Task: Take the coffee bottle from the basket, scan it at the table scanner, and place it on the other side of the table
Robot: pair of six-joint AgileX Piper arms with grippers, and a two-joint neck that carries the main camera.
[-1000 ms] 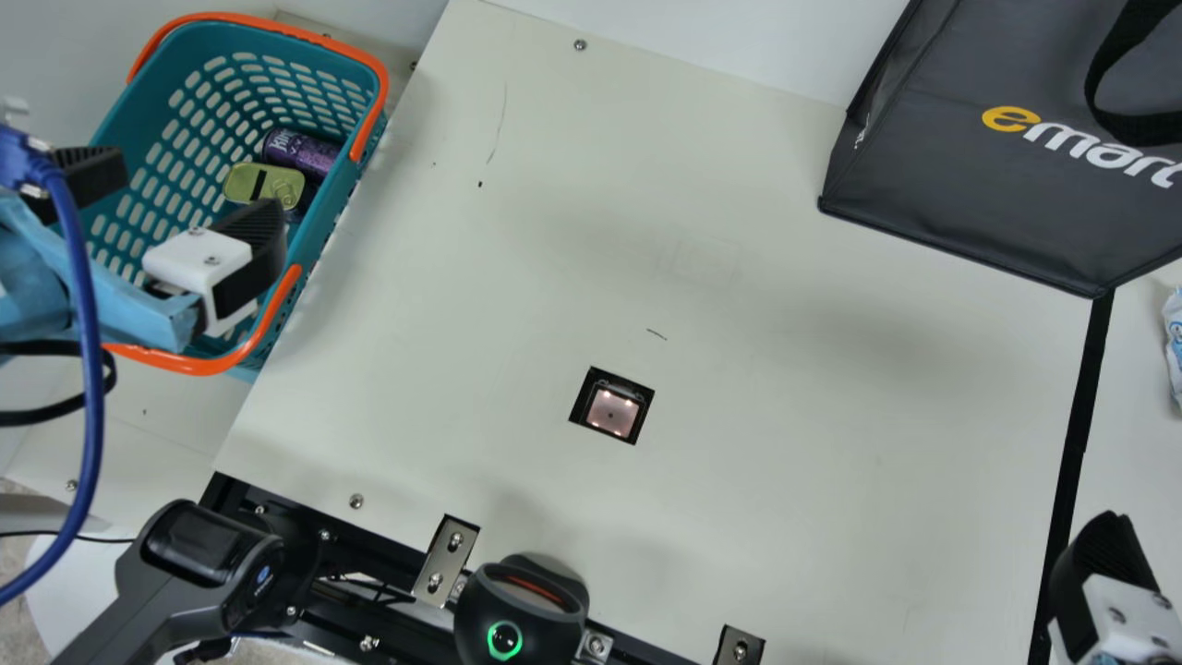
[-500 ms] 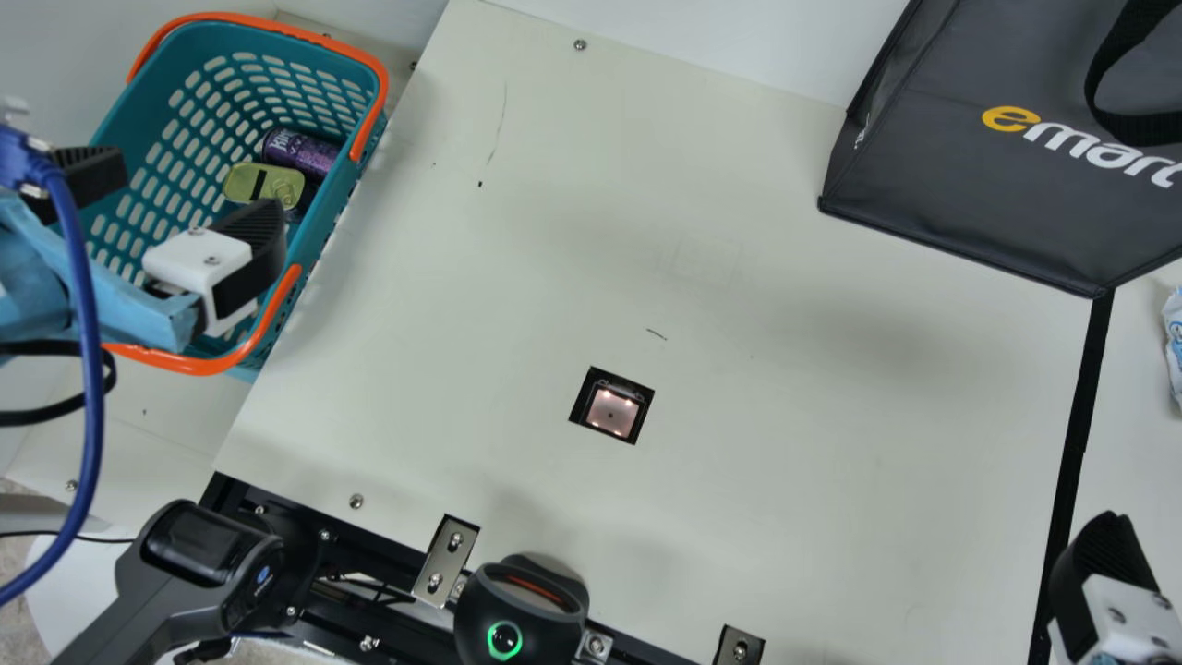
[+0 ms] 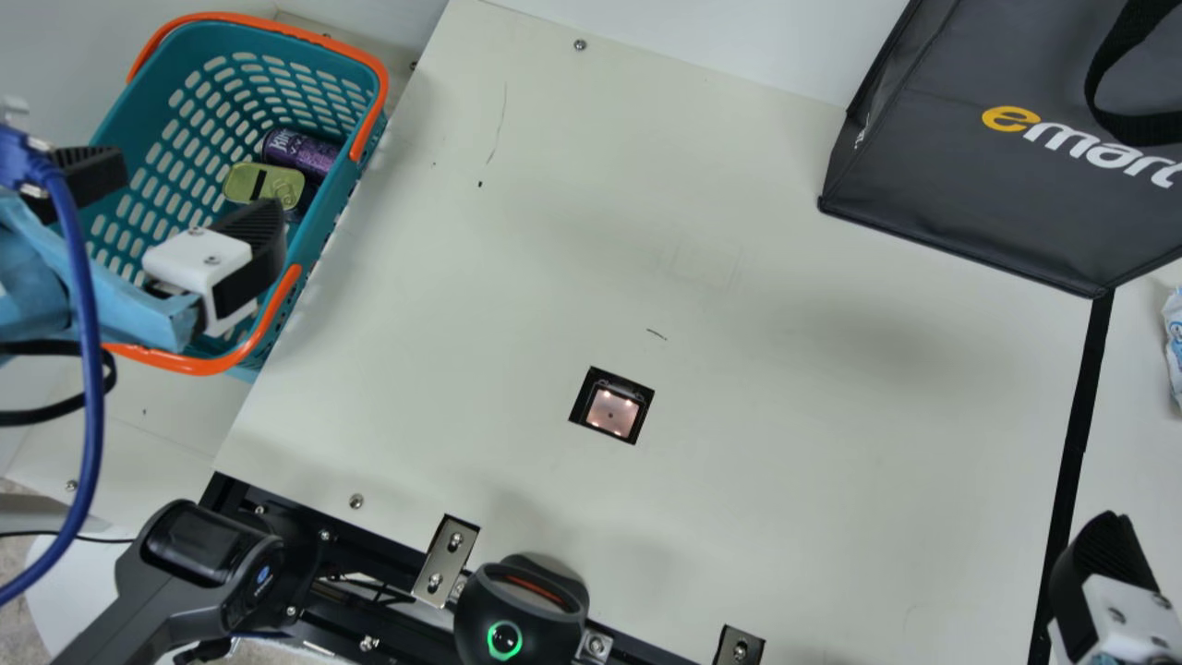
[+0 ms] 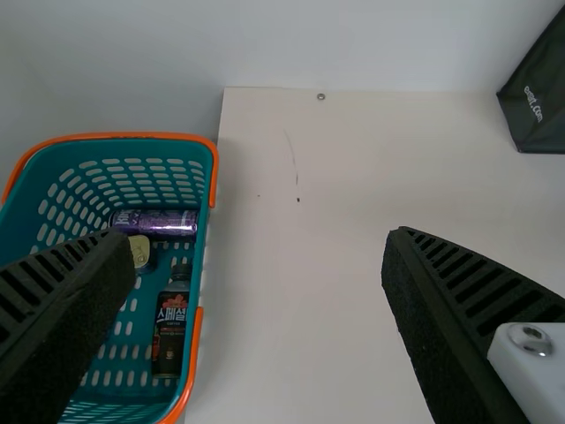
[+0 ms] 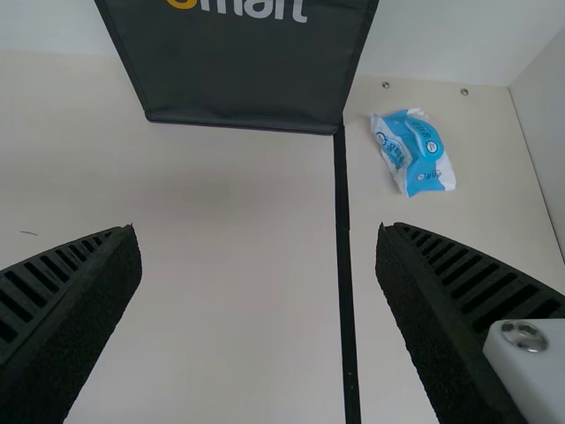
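Observation:
Over the basket [image 3: 319,235] at the far left, my left gripper [image 3: 194,189] hangs open with nothing between its fingers. The left wrist view has the dark coffee bottle [image 4: 170,325] lying in the basket [image 4: 199,265], along its side wall, and my left gripper [image 4: 260,265] with its fingers wide apart. My right gripper [image 3: 1108,573] is at the lower right corner, partly cut off; its own wrist view has my right gripper [image 5: 260,265] open and empty above the table. A lit table scanner [image 3: 612,411] is set into the table [image 3: 517,305].
A purple can [image 3: 300,152] and a green tin [image 3: 263,185] lie in the basket. A dark bag [image 3: 970,185] stands at the back right, near a blue and white packet [image 5: 415,152] beyond a black line. A handheld scanner [image 3: 203,573] and a round device [image 3: 522,610] are at the front edge.

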